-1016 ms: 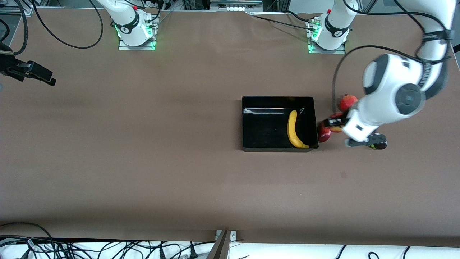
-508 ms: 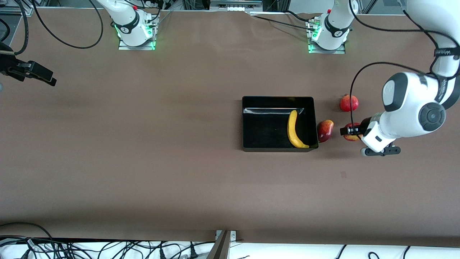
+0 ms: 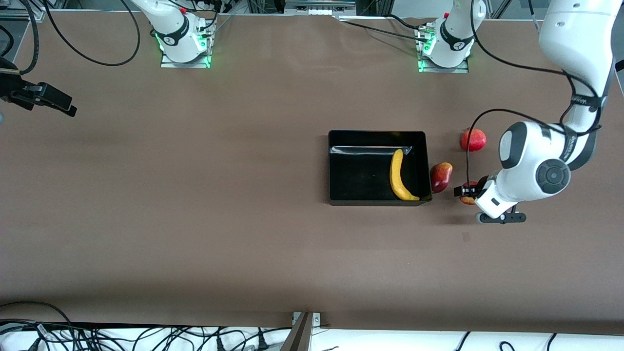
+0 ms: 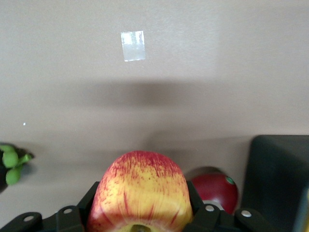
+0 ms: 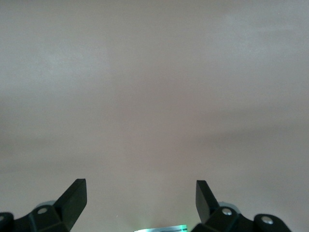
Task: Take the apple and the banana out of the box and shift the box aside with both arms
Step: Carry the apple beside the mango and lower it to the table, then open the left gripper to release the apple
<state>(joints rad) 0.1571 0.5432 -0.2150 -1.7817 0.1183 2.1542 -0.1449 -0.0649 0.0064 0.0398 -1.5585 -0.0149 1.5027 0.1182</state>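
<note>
Apple (image 4: pixel 140 191) clamped in left claw (image 3: pixel 465 192), above open table (image 3: pixel 195 219) beside box (image 3: pixel 336 165)

Brown table (image 3: pixel 195 204) is the work surface. Black cables (image 3: pixel 122 336) are tangled along its edge nearest the front camera. A small pale tape square (image 4: pixel 133 46) is stuck on the tabletop.

The apple (image 4: pixel 140 193) clamped in the left hand (image 3: pixel 466 192) has smooth, faintly shiny streaked skin. Beside that hand, the box (image 3: pixel 336 165) looks glossy black plastic; the surface (image 3: pixel 195 195) below is matt brown.
</note>
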